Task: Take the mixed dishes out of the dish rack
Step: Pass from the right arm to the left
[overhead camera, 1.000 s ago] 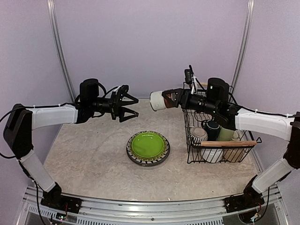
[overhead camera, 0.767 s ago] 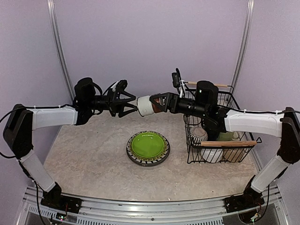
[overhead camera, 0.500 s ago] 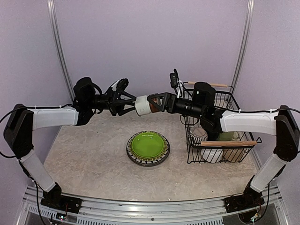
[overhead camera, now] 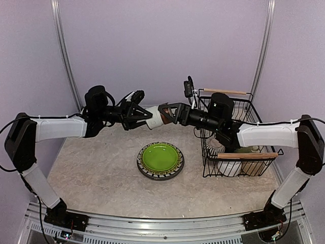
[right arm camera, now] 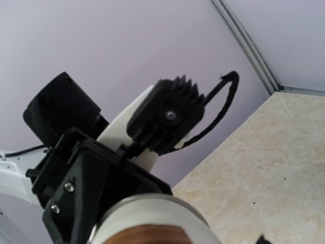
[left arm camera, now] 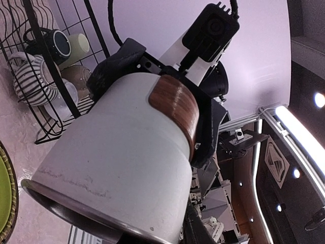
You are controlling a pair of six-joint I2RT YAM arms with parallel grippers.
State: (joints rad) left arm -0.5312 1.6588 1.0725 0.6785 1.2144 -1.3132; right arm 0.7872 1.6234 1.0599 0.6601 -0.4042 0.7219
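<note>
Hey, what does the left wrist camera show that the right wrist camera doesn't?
Left wrist only: the dish rack holding a striped cup and a dark teal mug, a sliver of the lime-green plate, and the right claw. Right wrist only: the left claw. Both: the white mug between the claws.

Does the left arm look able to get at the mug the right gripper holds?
Likely yes: the left gripper is at the mug's open end in mid-air, nothing between them; the right gripper holds the other end.
</note>
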